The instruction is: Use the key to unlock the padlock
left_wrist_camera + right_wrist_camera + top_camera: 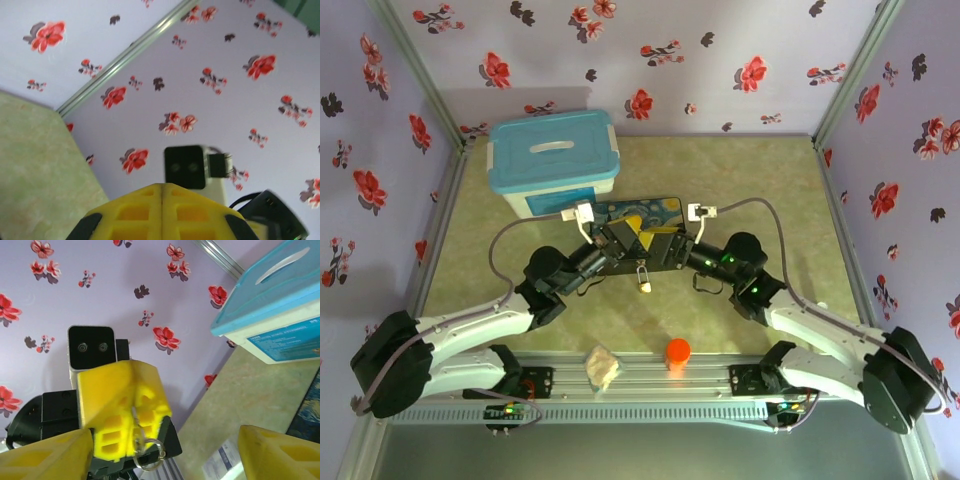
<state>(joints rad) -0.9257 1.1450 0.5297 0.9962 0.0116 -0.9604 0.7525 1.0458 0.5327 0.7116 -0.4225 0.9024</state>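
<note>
Top external: mottled green table [770, 185]; floral lilac walls [550, 60].

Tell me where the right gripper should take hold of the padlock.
Probably the brass body of the padlock, not its thin shackle: the body is the broadest part. In the top view it sits just nearer than the shut left gripper, shackle end towards it, so bring the open right gripper in from the right.

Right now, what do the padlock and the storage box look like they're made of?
Padlock: probably metal, pale brass-coloured body, thin shiny silver shackle; too small to be sure. Storage box: likely plastic, glossy white tub, moulded blue lid with recessed handle.
</note>
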